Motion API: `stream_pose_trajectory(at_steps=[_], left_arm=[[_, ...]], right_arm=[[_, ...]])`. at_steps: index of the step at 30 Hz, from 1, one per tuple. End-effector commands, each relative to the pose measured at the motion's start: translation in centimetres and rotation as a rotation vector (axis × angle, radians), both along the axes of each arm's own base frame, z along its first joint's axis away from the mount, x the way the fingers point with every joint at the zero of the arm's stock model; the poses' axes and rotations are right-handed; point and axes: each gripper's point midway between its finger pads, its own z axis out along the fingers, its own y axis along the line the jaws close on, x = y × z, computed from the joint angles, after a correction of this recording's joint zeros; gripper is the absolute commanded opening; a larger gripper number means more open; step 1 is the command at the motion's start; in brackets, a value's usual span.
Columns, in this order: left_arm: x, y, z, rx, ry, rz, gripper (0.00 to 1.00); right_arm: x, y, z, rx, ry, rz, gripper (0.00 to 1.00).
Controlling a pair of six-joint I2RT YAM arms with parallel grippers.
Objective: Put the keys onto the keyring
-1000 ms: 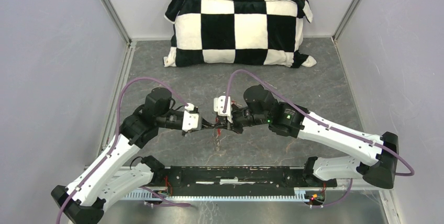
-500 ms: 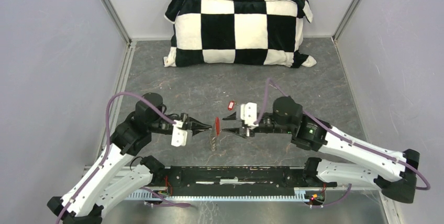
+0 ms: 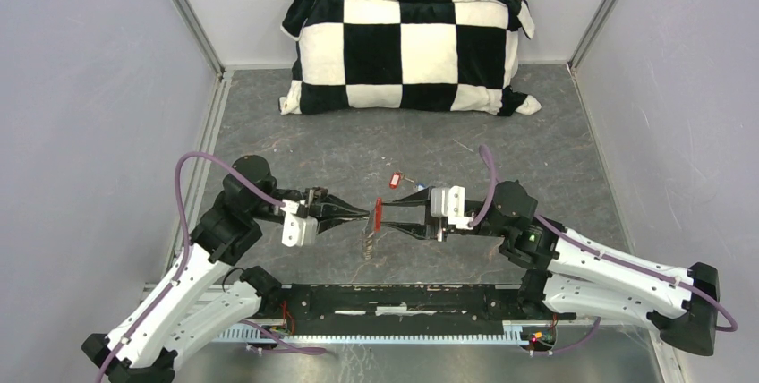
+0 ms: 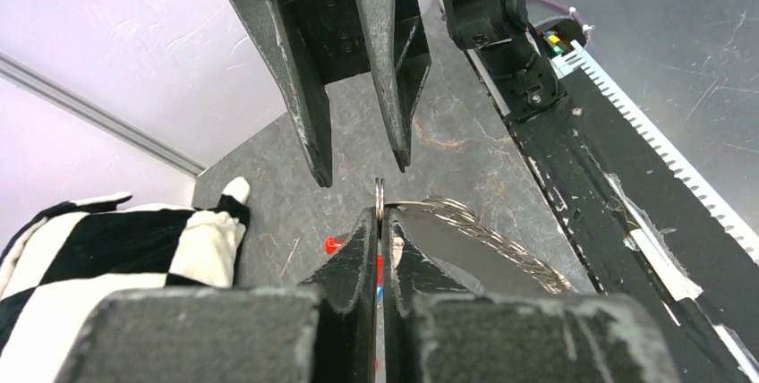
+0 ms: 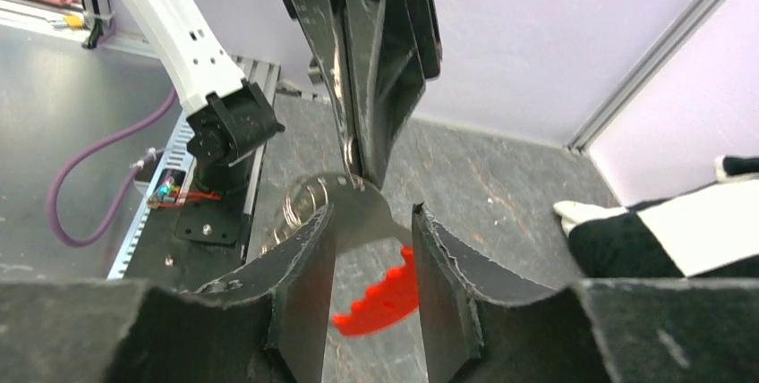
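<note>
From above, you see both arms meeting over the near middle of the worktop. The left claw and right claw point tip to tip. A red plastic piece stands upright between them, and a silver coil hangs below over the worktop. A loose red-tagged key lies on the worktop just beyond the claws. A checkered pillow lies along the far edge. How the claws are set you can't judge from here.

Your left wrist camera settles its own claw. The left claw is clenched on the thin edge of the keyring, with a flat plate and a wire coil to the right of it. Opposite, the right claw has its fingers parted, just short of the ring.

Your right wrist camera gives the other side. The right claw is released, its fingers standing either side of a flat silver piece and the red plastic piece. Whether either finger touches them you can't tell. Above, the left claw pinches the keyring, whose loops show beside it.
</note>
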Motion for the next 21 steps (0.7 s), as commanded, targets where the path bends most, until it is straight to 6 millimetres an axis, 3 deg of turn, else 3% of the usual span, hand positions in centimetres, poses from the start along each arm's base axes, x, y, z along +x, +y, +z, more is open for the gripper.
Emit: stream_pose_trajectory(at_steps=[1, 6, 9, 12, 16, 18, 21], left_arm=[[-1.0, -0.3, 2.8, -0.059, -0.012, -0.059, 0.02], [-1.0, 0.0, 1.4, -0.042, -0.096, -0.067, 0.02], [-0.4, 0.2, -0.4, 0.0, -0.148, -0.038, 0.02], [1.0, 0.4, -3.2, 0.07, -0.114, 0.029, 0.02], [2.5, 0.8, -8.3, 0.166, -0.017, 0.112, 0.02], [3.2, 0.9, -9.5, 0.175, 0.022, 0.139, 0.02], [4.3, 1.1, -10.9, 0.182, 0.063, 0.17, 0.02]], right_arm=[[-0.9, 0.1, 3.3, 0.113, -0.051, 0.045, 0.42], [-0.7, 0.0, 3.1, 0.099, -0.05, 0.033, 0.41], [1.6, -0.1, 2.1, 0.052, -0.002, -0.083, 0.42], [6.5, -0.9, 1.3, 0.001, 0.11, -0.321, 0.44], [14.3, -3.4, -2.3, -0.093, 0.322, -0.589, 0.5], [17.2, -4.7, -4.6, -0.125, 0.415, -0.684, 0.5], [19.3, -5.3, -8.3, -0.192, 0.426, -0.734, 0.5]])
